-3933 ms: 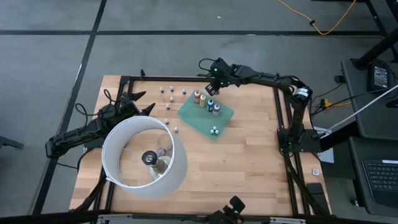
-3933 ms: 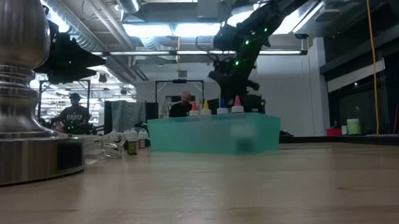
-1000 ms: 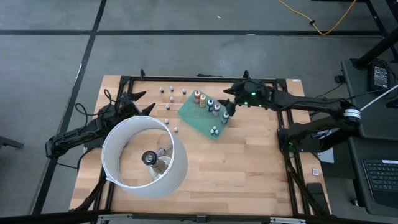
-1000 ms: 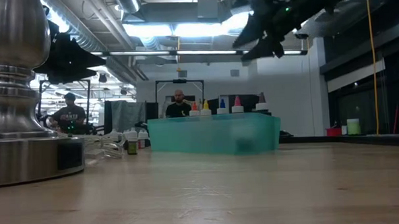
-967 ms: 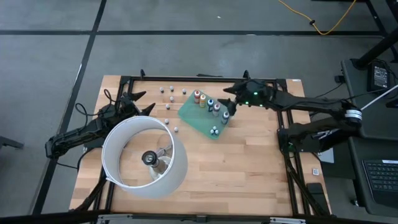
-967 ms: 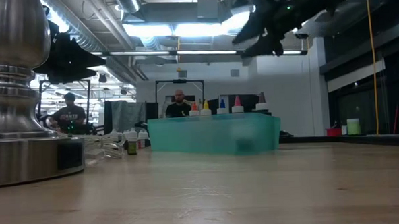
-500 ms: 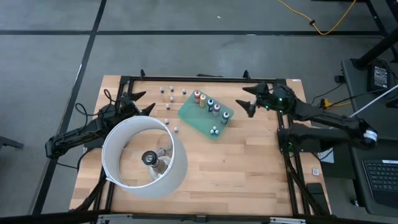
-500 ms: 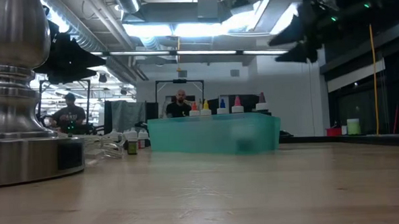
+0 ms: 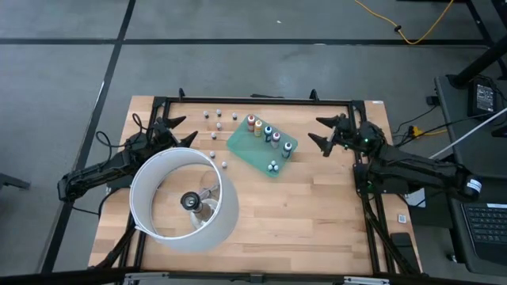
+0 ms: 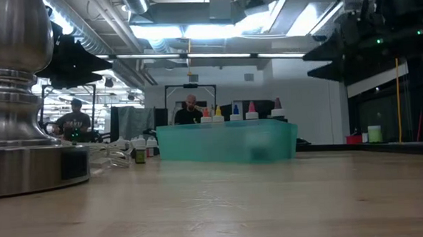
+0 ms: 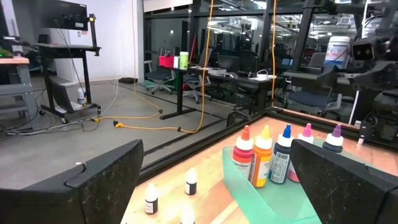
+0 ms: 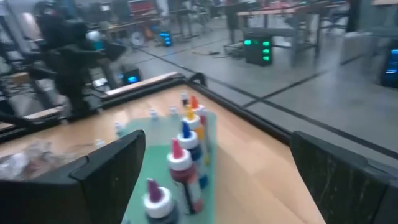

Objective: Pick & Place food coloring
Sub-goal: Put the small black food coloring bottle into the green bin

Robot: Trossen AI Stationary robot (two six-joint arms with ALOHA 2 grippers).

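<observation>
In the green rectangular bin point(image 9: 262, 145) at the wooden table's point(image 9: 317, 214) twelve o'clock stand small coloured food coloring bottles point(image 9: 268, 132). At their three o'clock, the right gripper point(image 9: 323, 132) hangs spread, empty; the left gripper point(image 9: 184, 131), at nine o'clock, gapes empty.

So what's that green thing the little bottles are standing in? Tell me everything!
It's a green bin with raised sides, pale and see-through like plastic, lying askew on the wooden table. A row of colourful bottles stands upright along one edge, and three more stand at its near corner. No gripper touches it.
</observation>
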